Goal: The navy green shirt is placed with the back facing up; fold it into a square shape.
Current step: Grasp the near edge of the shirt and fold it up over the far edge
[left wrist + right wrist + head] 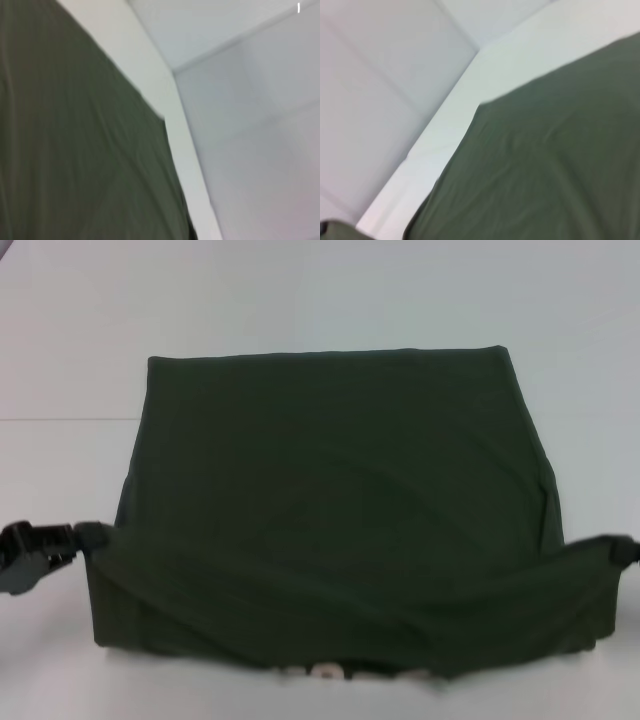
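Observation:
The navy green shirt is a plain dark olive cloth with its far edge lying on the white table. Its near edge is raised and stretched between my two grippers. My left gripper is shut on the near left corner. My right gripper is shut on the near right corner at the frame's edge. The cloth sags in folds between them. The shirt fills much of the left wrist view and the right wrist view; the latter shows a dark fingertip at its bottom left corner.
A small pale patch peeks out under the shirt's near edge. Bare white table surrounds the shirt on the far, left and right sides. The wrist views show the table's edge and a pale wall or floor beyond it.

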Available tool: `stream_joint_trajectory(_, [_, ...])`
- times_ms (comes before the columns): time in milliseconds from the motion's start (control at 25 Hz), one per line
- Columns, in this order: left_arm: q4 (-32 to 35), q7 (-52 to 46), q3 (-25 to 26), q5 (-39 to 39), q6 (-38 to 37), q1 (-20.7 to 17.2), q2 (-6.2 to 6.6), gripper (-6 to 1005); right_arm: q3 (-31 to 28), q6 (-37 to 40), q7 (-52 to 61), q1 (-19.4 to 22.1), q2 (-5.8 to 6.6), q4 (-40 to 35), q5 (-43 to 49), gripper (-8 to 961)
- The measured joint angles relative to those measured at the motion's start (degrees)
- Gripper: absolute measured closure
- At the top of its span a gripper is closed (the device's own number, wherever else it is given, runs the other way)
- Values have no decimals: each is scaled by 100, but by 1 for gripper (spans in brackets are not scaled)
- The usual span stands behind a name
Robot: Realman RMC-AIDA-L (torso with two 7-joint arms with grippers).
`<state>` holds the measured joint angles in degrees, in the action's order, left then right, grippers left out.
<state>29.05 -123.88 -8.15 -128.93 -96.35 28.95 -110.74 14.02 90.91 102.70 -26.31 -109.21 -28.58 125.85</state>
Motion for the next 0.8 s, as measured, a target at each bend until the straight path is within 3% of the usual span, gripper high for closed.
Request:
stream_joint_trajectory(520, [-198,508,31,1177,1105,-46,-394,956,-20,-1335,-50,-51,-401,138,-1181,908])
stream_joint_trajectory(800, [-295,919,32,1535,1640,44,-594,955,-19,-2071,-133,-300,-648,142,-1279,908])
